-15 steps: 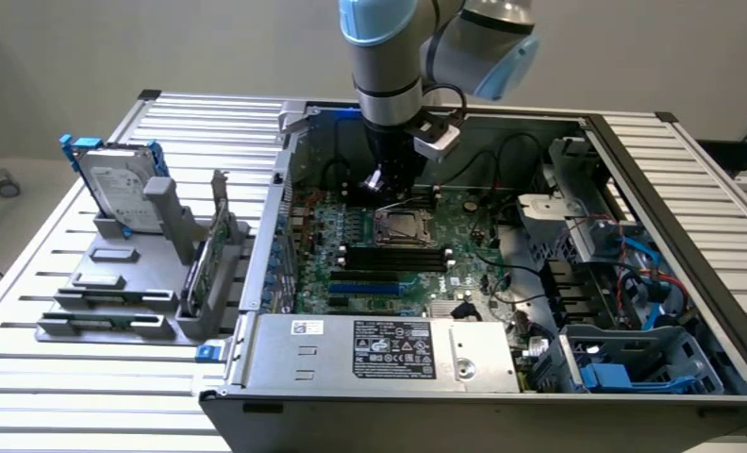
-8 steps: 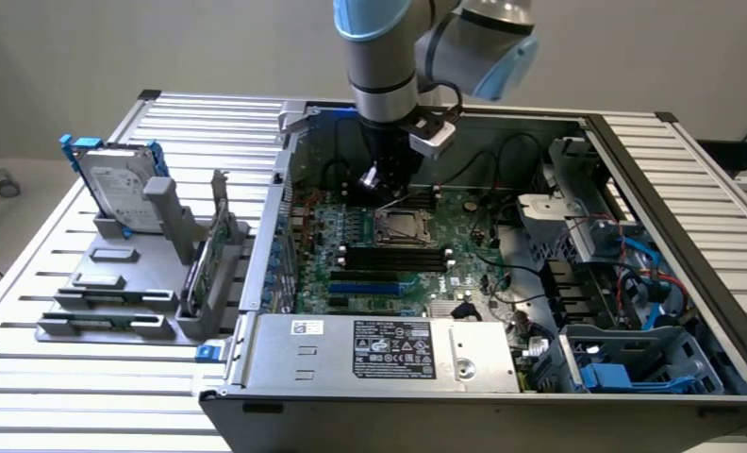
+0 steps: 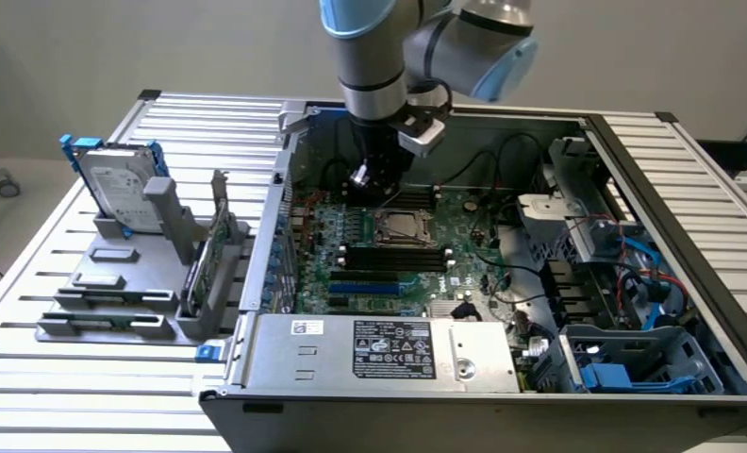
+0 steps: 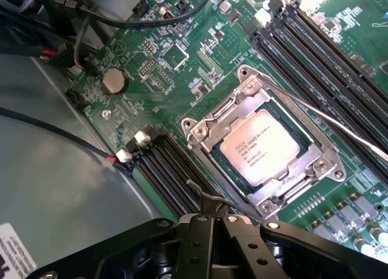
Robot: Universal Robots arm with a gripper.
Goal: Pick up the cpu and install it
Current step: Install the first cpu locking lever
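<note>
Black gripper (image 4: 214,223) closed on nothing, above green motherboard (image 4: 182,54); flat square silver-grey cpu (image 4: 259,147) seated in metal socket frame (image 4: 212,130).

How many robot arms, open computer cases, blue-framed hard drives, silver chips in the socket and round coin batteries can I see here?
robot arm: 1
computer case, open: 1
hard drive in a blue frame: 1
cpu, lying in the socket: 1
coin battery: 1
Total: 5
</note>
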